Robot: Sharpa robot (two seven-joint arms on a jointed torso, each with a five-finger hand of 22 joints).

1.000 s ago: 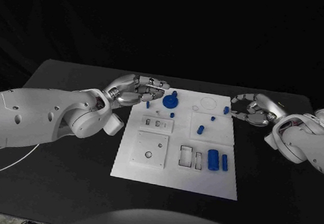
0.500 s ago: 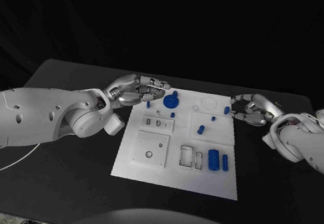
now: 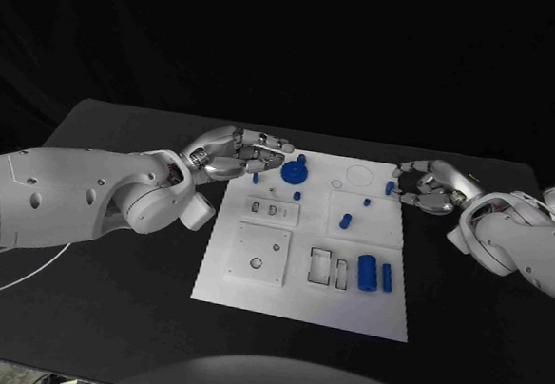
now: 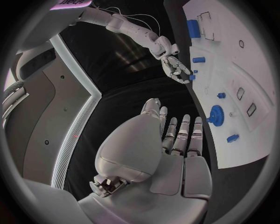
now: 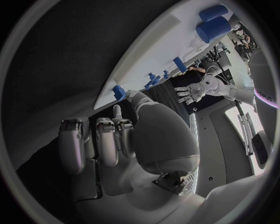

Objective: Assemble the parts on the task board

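The white task board (image 3: 304,287) lies in the middle of the black table. My left hand (image 3: 238,156) hovers at its far left corner, fingers apart and empty, just beside a blue toothed disc (image 3: 292,173). The left wrist view shows that hand (image 4: 172,149) stretched out toward the disc (image 4: 216,115). At the board's far right edge my right hand (image 3: 428,186) reaches with loosely curled fingers up to a small blue part (image 3: 389,188). In the right wrist view its thumb tip lies next to that part (image 5: 119,91), and nothing is pinched.
Other blue parts sit on the board: two cylinders (image 3: 375,274) near the right edge, a peg (image 3: 344,222) mid-board, and small pegs (image 3: 296,195) by the disc. Rectangular recesses (image 3: 326,268) and a raised plate (image 3: 257,255) fill the nearer half. Black table surrounds the board.
My right hand has crept left, closer to the small blue part at the board's far right edge. The left hand has hardly moved.
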